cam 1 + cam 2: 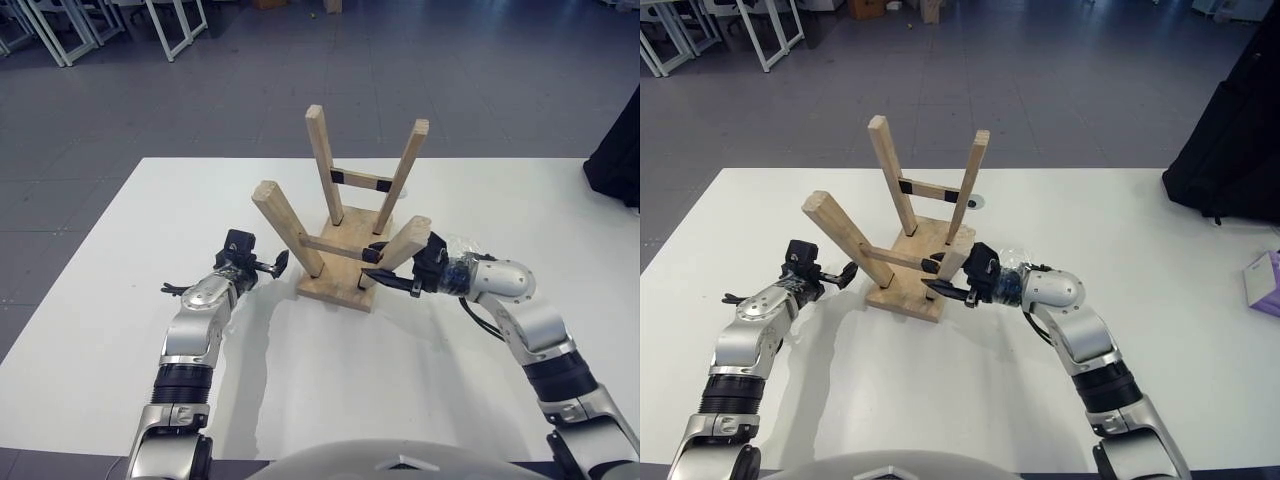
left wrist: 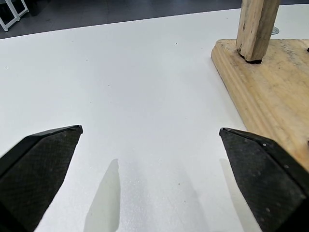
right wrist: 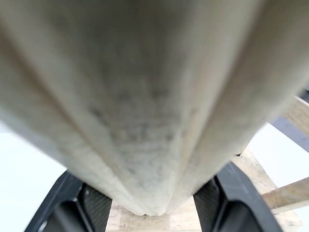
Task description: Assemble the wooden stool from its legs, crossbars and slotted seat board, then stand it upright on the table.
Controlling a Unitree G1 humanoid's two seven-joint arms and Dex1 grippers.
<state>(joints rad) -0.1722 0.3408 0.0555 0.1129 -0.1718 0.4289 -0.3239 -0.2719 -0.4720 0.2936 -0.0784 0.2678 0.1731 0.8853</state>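
The wooden stool lies upside down on the white table (image 1: 120, 330), its seat board (image 1: 330, 291) flat and four legs pointing up. Crossbars (image 1: 362, 180) join the far pair and the near pair (image 1: 335, 246). My right gripper (image 1: 370, 263) is shut on the near right leg (image 1: 406, 244) close to the board; in the right wrist view that leg (image 3: 135, 96) runs between the fingers (image 3: 219, 198). My left gripper (image 1: 278, 266) is open just left of the near left leg (image 1: 285, 225), low over the table, with the board's edge (image 2: 256, 87) beside it.
A black bag (image 1: 1230, 140) stands beside the table's far right edge. A purple box (image 1: 1266, 281) lies at the right edge. Metal table frames (image 1: 60, 30) stand on the floor far behind. Free table surface stretches in front of and left of the stool.
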